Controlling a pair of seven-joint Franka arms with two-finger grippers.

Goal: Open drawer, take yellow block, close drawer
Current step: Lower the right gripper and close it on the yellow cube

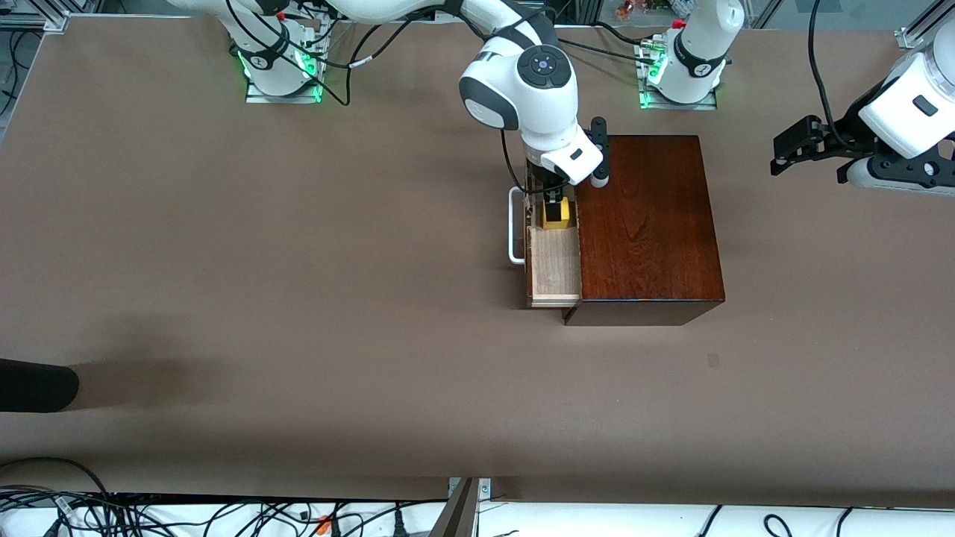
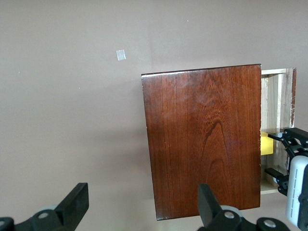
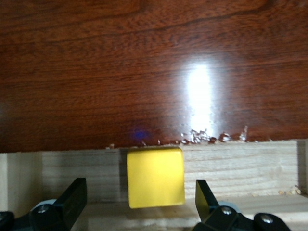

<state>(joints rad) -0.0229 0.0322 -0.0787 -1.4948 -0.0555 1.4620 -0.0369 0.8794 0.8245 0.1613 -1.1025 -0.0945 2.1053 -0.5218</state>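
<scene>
The glossy dark reddish-brown wooden box [image 1: 645,224] stands on the brown counter [image 1: 298,261], toward the left arm's end of it. Its single sliding drawer [image 1: 553,261], with a pale light-wood interior and a white U-shaped bar handle [image 1: 515,225], is pulled out toward the right arm's end of the counter.

The small bright yellow cube [image 1: 558,212] sits inside the open drawer, in the part farther from the front camera, close beside the box's front edge. The right gripper [image 1: 553,200] reaches down into the drawer over the yellow cube; in the right wrist view its two black fingers [image 3: 72,197] stand wide apart on either side of the cube [image 3: 155,176], with a gap on each side, not touching it.

The left gripper [image 1: 794,149] waits in the air over the bare counter at the left arm's end, well apart from the box. Its fingers [image 2: 74,204] are spread wide and hold nothing.
</scene>
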